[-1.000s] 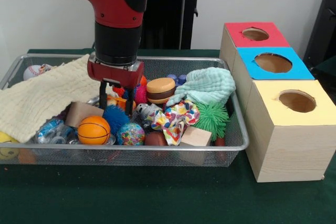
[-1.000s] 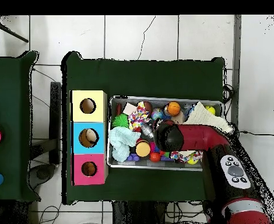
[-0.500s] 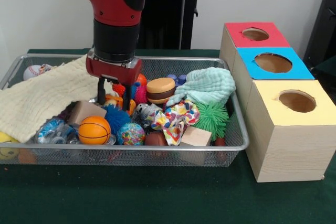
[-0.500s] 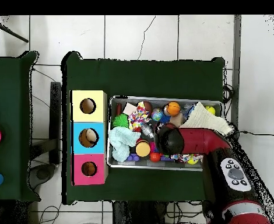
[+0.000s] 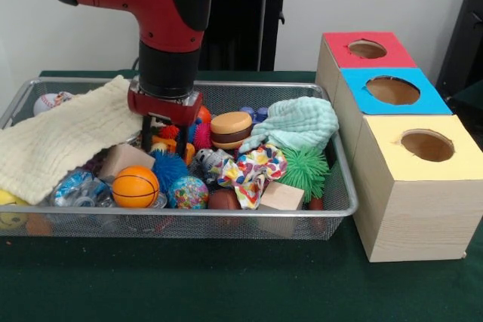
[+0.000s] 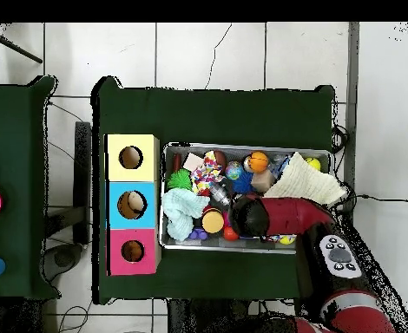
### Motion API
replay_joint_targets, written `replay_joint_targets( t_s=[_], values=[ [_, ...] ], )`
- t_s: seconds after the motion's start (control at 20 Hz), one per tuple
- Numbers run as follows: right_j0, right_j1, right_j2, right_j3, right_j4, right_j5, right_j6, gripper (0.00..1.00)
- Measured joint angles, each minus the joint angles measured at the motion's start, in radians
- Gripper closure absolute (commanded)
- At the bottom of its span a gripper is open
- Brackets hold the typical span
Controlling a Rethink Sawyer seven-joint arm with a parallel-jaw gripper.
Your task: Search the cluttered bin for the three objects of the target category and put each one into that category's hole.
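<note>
Closest to my front camera I have the green bench (image 5: 226,284), with the wire bin (image 5: 332,213) sitting on it. Along the bin's near edge I see an orange ball (image 5: 135,187), a speckled ball (image 5: 188,193), a wooden block (image 5: 281,197) and a patterned cloth (image 5: 253,171). Just right of the bin stand three boxes in a row: the yellow box (image 5: 423,186) nearest, the blue box (image 5: 389,96) behind it, the red box (image 5: 362,52) farthest, each with a round hole on top. Deeper in the bin lie a green spiky ball (image 5: 306,170), a toy burger (image 5: 231,130), a mint cloth (image 5: 298,124) and a cream towel (image 5: 60,141) draped over the left side. My gripper (image 5: 164,139) is down among the toys mid-bin, between towel and burger; I cannot tell its opening or whether it holds anything. Overhead, the arm (image 6: 286,215) hides that spot.
</note>
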Motion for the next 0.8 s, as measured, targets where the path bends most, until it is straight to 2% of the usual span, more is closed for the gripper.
replay_joint_targets(
  t_s=[0.3, 0.8],
  values=[
    [0.005, 0.033, -0.018, 0.0, -0.005, -0.028, 0.0, 0.0],
    [0.033, 0.03, -0.057, 0.0, -0.005, -0.073, 0.0, 0.0]
  ],
)
